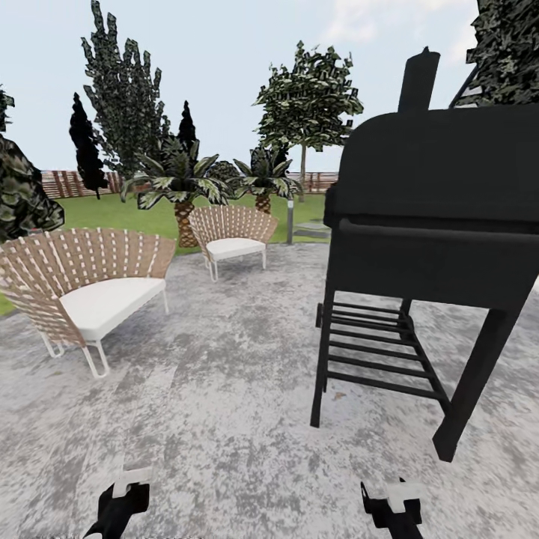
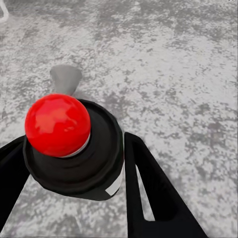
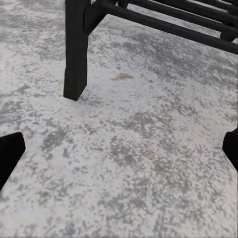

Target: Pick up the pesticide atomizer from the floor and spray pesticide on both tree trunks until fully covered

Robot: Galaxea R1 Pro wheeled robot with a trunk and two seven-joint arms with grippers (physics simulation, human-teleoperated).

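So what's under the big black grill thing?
Under the black grill there's a slatted shelf between its legs, and below that mottled grey paving with a small brown fleck. The grill's body hides anything inside it or behind it.

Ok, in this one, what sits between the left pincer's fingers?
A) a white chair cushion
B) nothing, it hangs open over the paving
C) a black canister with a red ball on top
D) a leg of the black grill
C: in the left wrist view the left pincer has its two black fingers on either side of a black canister topped by a red ball.
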